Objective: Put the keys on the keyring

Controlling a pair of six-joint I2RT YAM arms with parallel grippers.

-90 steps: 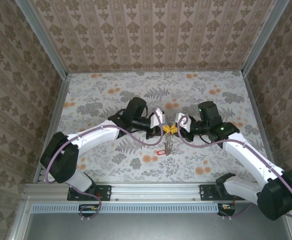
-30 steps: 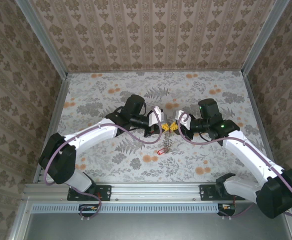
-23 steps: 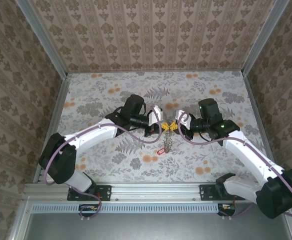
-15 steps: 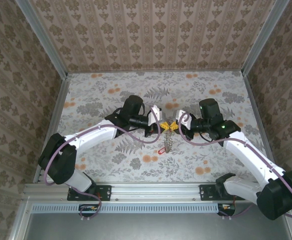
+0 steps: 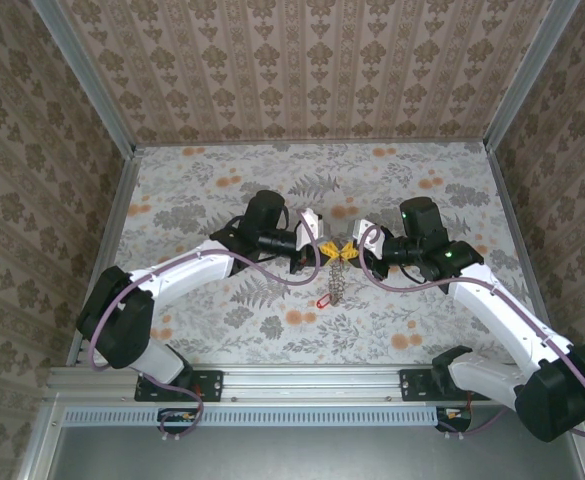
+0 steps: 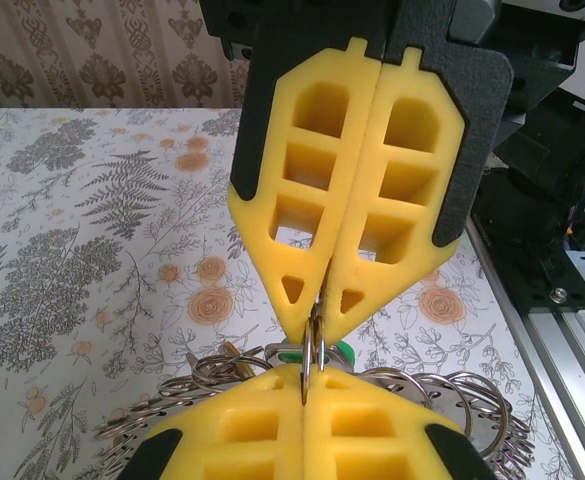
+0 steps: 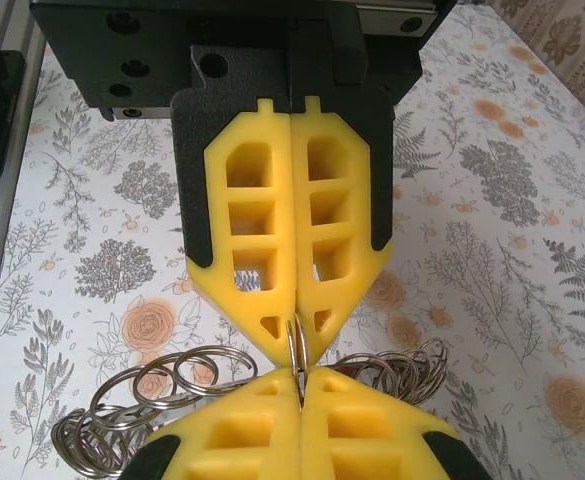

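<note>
While you are looking from above, both arms are meeting tip to tip over the middle of the desk point(image 5: 422, 190). The left claw point(image 5: 324, 250) and the right claw point(image 5: 352, 252) are facing each other, and each one is pressed together. In the left wrist view, the yellow pads of the left claw point(image 6: 305, 385) are pinching a thin metal ring of the keyring point(image 6: 452, 400), and the right claw point(image 6: 317, 310) is biting the same ring from the other side. The right wrist view is showing the same thing mirrored: the right claw point(image 7: 299, 385) below, the left claw point(image 7: 294, 345) above, and loops of the keyring point(image 7: 152, 385) bunching under them.

From above, the rest of the keyring point(image 5: 338, 282) is trailing from the claws toward you, and a red key point(image 5: 322, 300) is sitting at its lower end. A green key head point(image 6: 342, 350) is peeking out just behind the pinched ring. I cannot tell whether either key is already threaded on or is only touching the metal.

In my judgement you are somewhere in the middle of the task: the ring is being gripped from both sides, perhaps for opening or passing, and the threading is not visibly complete.
</note>
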